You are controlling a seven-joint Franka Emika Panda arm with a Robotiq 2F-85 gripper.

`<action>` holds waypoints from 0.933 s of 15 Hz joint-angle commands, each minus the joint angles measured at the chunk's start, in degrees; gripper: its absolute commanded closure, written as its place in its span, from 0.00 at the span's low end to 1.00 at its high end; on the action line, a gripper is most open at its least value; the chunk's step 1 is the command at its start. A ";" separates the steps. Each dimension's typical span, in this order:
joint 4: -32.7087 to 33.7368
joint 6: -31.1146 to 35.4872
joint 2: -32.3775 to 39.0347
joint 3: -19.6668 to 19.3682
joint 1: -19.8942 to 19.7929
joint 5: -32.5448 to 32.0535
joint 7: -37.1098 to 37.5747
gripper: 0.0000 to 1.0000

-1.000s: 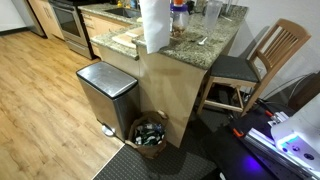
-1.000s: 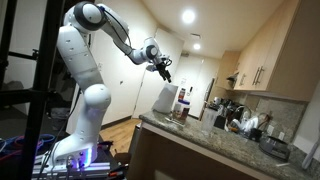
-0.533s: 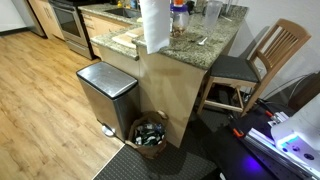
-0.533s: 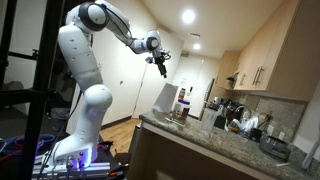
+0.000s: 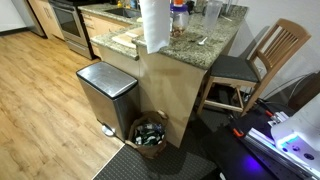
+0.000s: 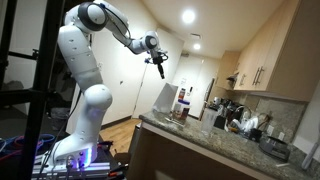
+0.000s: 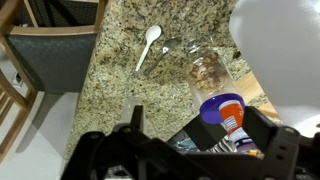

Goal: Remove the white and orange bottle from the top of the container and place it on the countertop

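The white and orange bottle (image 5: 178, 13), with a blue cap, stands on the container (image 5: 178, 30) on the granite countertop (image 5: 215, 42). It also shows in an exterior view (image 6: 183, 98). In the wrist view I look down at a slant on the bottle's cap and orange band (image 7: 229, 118); the container under it is visible. My gripper (image 6: 159, 68) hangs high above the counter and points down, well clear of the bottle. Its fingers (image 7: 195, 128) are open and empty, with the bottle seen between them far below.
A tall paper towel roll (image 5: 153, 22) stands beside the bottle. Clear glass tumblers (image 7: 175, 48), a white spoon (image 7: 150, 42) and a jar (image 7: 208, 70) lie on the counter. A steel pedal bin (image 5: 105, 92), a brown paper bag (image 5: 150, 133) and a wooden chair (image 5: 255, 62) stand by the counter.
The gripper has swung from a tilted pose to pointing more steeply down and has risen slightly. The bottle and the other objects have not moved.
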 commanded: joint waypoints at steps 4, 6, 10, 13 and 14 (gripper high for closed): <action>0.99 -6.59 0.48 -0.93 2.61 -0.73 7.66 0.00; 1.00 -6.77 0.46 -1.17 3.30 -0.96 8.06 0.00; 1.00 -6.77 0.46 -1.25 3.32 -1.03 8.04 0.00; 1.00 -6.76 0.46 -1.25 3.32 -1.03 8.04 0.00; 1.00 -6.76 0.46 -1.25 3.32 -1.03 8.04 0.00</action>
